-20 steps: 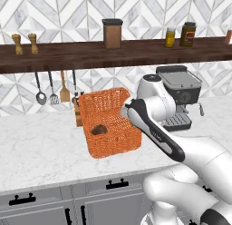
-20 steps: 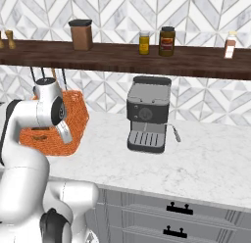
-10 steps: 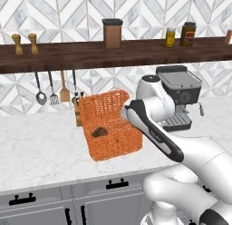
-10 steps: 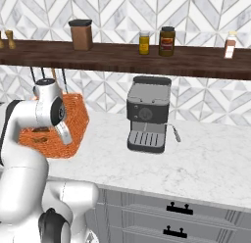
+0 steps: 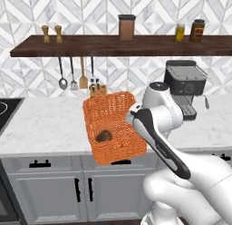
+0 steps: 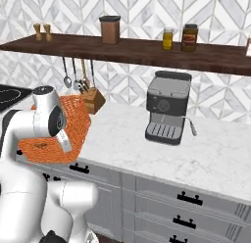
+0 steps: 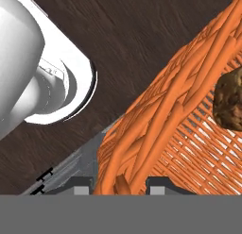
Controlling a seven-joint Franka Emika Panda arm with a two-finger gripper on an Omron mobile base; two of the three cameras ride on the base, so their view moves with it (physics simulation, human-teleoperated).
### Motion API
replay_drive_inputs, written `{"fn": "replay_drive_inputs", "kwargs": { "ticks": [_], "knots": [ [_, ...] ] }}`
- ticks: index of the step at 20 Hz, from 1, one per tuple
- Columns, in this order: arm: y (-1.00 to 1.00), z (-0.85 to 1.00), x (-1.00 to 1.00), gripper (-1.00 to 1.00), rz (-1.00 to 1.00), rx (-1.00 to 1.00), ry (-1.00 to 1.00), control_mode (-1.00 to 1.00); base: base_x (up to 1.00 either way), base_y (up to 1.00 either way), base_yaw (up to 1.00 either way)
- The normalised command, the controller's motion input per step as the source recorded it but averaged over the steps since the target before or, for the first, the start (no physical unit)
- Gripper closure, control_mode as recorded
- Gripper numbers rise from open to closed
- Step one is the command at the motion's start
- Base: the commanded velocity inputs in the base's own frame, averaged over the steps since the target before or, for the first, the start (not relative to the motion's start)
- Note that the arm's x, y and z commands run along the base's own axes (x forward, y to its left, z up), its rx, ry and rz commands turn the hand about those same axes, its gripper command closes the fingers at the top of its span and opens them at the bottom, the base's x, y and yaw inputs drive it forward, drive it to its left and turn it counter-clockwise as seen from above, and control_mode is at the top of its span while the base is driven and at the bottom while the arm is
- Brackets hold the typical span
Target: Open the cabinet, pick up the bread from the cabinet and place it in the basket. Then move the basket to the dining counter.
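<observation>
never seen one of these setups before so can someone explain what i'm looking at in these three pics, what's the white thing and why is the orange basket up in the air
The white thing is a robot arm on a base that drives, in a computer-drawn kitchen. Two pictures come from cameras on that base, looking forward from behind the arm's left and right. The third is from a camera on the hand, looking along its tool.

The tool is shut on the rim of the orange basket, which is why the basket hangs tilted in the air, out past the front edge of the marble worktop. A small brown piece of bread lies inside it.

On the worktop stand a coffee machine and a knife block. Above, a wooden shelf carries jars.
</observation>
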Motion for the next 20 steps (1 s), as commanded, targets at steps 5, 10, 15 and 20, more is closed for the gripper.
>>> {"fn": "replay_drive_inputs", "kwargs": {
  "ticks": [5, 10, 15, 20],
  "knots": [
    [0.0, 0.0, 0.0, 1.0, 0.0, 0.0, 0.0, 1.0, -0.06, 0.0, 0.93],
    [0.0, 0.0, 0.0, 1.0, 0.0, 0.0, 0.0, 1.0, 0.01, 0.0, 0.98],
    [0.0, 0.0, 0.0, 1.0, 0.0, 0.0, 0.0, 1.0, 0.09, 0.05, 0.94],
    [0.0, 0.0, 0.0, 1.0, 0.0, 0.0, 0.0, 1.0, 0.0, 0.35, 0.9]
  ]
}}
